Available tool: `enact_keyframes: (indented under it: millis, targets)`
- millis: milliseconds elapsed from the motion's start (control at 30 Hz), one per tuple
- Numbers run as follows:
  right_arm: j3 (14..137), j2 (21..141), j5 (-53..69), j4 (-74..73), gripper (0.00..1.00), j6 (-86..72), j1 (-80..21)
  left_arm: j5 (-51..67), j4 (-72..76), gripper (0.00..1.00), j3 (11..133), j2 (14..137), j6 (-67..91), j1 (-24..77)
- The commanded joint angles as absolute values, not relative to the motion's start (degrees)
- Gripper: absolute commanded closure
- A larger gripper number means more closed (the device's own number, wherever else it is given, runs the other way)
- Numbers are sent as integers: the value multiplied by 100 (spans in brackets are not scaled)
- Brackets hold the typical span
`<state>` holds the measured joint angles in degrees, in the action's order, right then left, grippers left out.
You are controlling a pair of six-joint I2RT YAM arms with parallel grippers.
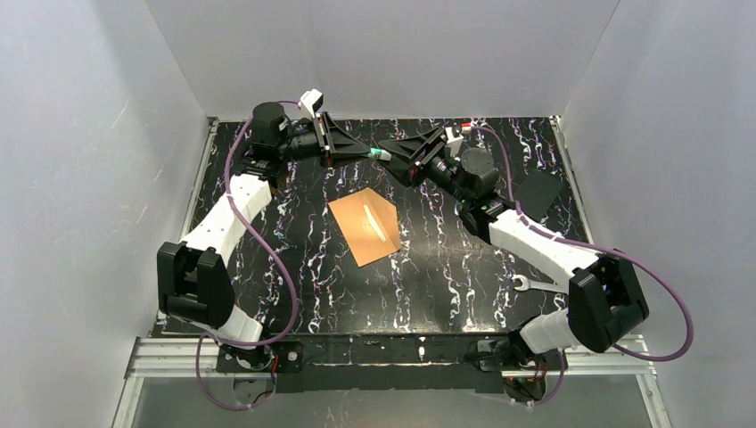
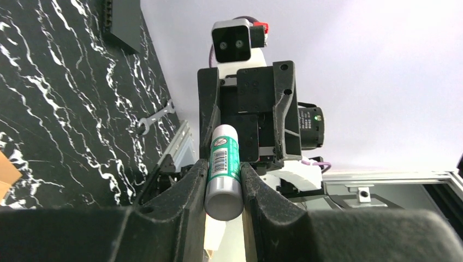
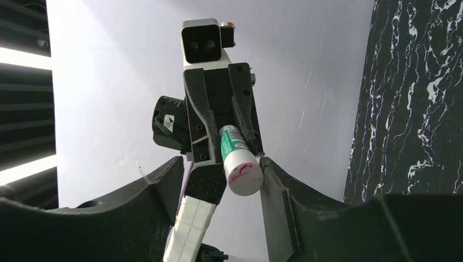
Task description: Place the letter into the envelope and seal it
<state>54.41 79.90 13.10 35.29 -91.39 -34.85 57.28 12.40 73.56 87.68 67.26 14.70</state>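
Observation:
The orange-brown envelope (image 1: 365,230) lies flat in the middle of the table, with a pale streak across it; one corner of it (image 2: 7,176) shows in the left wrist view. The letter does not show as a separate sheet. Both grippers meet tip to tip in the air over the back of the table. My left gripper (image 1: 370,152) (image 2: 224,183) is shut on a green-and-white glue stick (image 1: 381,153) (image 2: 224,164). The stick's white end (image 3: 241,170) reaches between the spread fingers of my right gripper (image 1: 389,157) (image 3: 221,170) and rests against one finger (image 3: 273,185).
A silver wrench (image 1: 533,285) (image 2: 155,115) lies on the black marbled table (image 1: 446,276) near the right arm. A flat black piece (image 1: 539,192) (image 2: 123,24) lies at the back right. White walls enclose the table on three sides.

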Motion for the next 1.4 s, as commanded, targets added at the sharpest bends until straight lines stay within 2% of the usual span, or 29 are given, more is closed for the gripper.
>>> enact_keyframes:
  millis: [0, 233, 300, 400, 433, 667, 933, 1000, 1033, 1167, 1300, 1367]
  targets:
    - [5486, 7959, 1363, 4156, 41, -9212, -3428, 6312, 1318, 100, 7468, 8774, 7048, 1424]
    - [5599, 7945, 1570, 4276, 68, -9055, -3367, 6252, 1318, 100, 7298, 8738, 7083, 1361]
    - [5649, 7955, 1633, 4257, 77, -8942, -3351, 6236, 1318, 100, 7291, 8751, 7100, 1357]
    - [5653, 7950, 1772, 4206, 97, -8780, -3279, 6223, 1318, 100, 7203, 8765, 7200, 1296]
    - [5616, 7939, 1820, 4212, 99, -8718, -3233, 6235, 1318, 100, 7155, 8770, 7243, 1252]
    - [5191, 7897, 2507, 5067, 99, -8298, -2612, 6043, 1485, 100, 6681, 8582, 7524, 705]
    - [5236, 7854, 3043, 4584, 99, -7399, -2166, 5920, 2137, 100, 6299, 8470, 7973, 407]
    - [5576, 7919, 3050, 3373, 99, -6719, -2162, 5952, 2140, 100, 6308, 8502, 7919, 404]
    - [5844, 7931, 2832, 2250, 99, -6108, -2162, 5965, 2143, 100, 6310, 8505, 7874, 404]
    - [6809, 8310, 1496, -1250, 99, -4036, -2169, 6009, 2136, 100, 6175, 8529, 7662, 404]
    - [7356, 9073, -169, -3244, 99, -3067, -2186, 6003, 2080, 100, 5932, 8519, 7348, 453]
    - [7480, 9511, -688, -3914, 95, -2745, -2188, 5923, 1620, 100, 5901, 8481, 6973, 509]
